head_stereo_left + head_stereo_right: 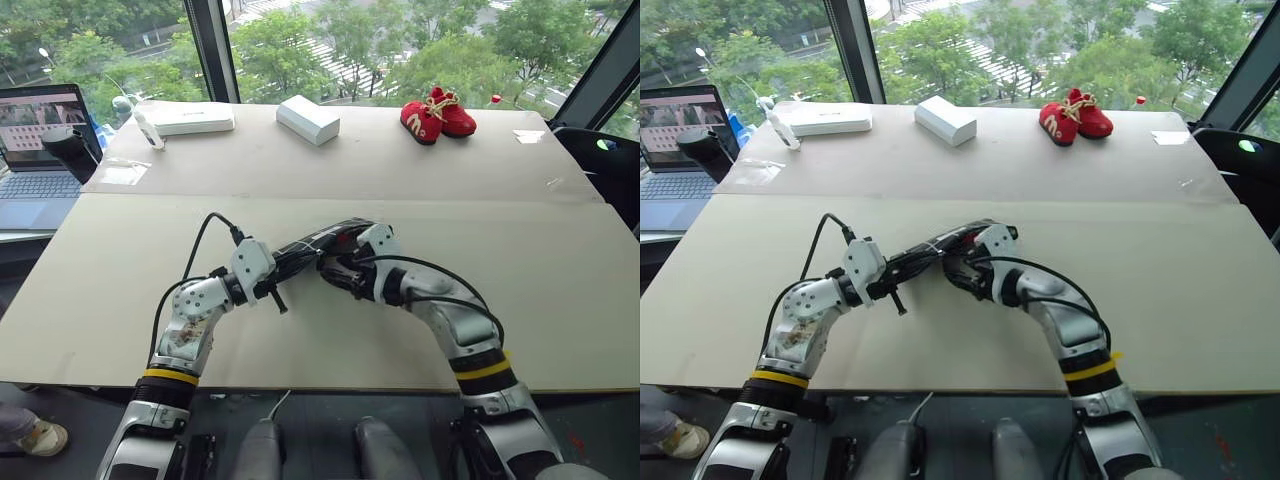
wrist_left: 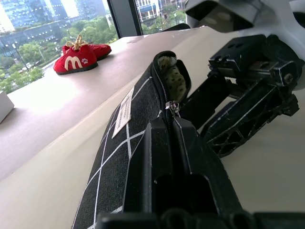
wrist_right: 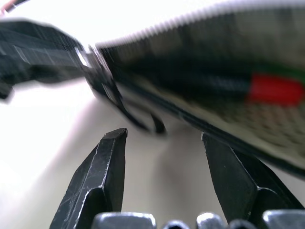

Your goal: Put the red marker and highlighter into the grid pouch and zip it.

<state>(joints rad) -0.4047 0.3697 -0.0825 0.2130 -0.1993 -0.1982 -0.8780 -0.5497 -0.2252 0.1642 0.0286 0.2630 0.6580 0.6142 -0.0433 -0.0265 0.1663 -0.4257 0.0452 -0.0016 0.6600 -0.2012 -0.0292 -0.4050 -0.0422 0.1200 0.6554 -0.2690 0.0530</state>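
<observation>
1. Black fabric crossed by a thin white grid: the grid pouch (image 2: 125,143), flat and rectangular with a small white label on its side, hangs above the pale board tabletop (image 1: 520,300), at the near middle of the board, between the two grippers.
2. The left gripper (image 2: 175,125) is clamped tight on the pouch's top edge, its two black fingers closed along the zipper line, right behind the small metal zipper slider (image 2: 171,108).
3. Past the slider the pouch mouth gapes, showing a pale spotted lining.
4. The right gripper (image 3: 164,138) sits just beside the open end of the pouch, opposite the left gripper; its jaws stand well apart and grip nothing.
5. The black zipper pull cord (image 3: 138,121) loops down from the pouch just ahead of the right gripper's fingertips (image 3: 116,136).
6. The red marker (image 3: 274,89), dark-bodied with a red end, lies inside the pouch, seen through the open mouth in the right wrist view.
7. A thin green strip shows just above the marker inside the pouch; whether that is the lime-green highlighter cannot be told.
8. Far beyond the pouch, at the window-side edge of the board, stand a pair of small red shoes (image 1: 437,115) and a white rectangular box (image 1: 307,119).
</observation>
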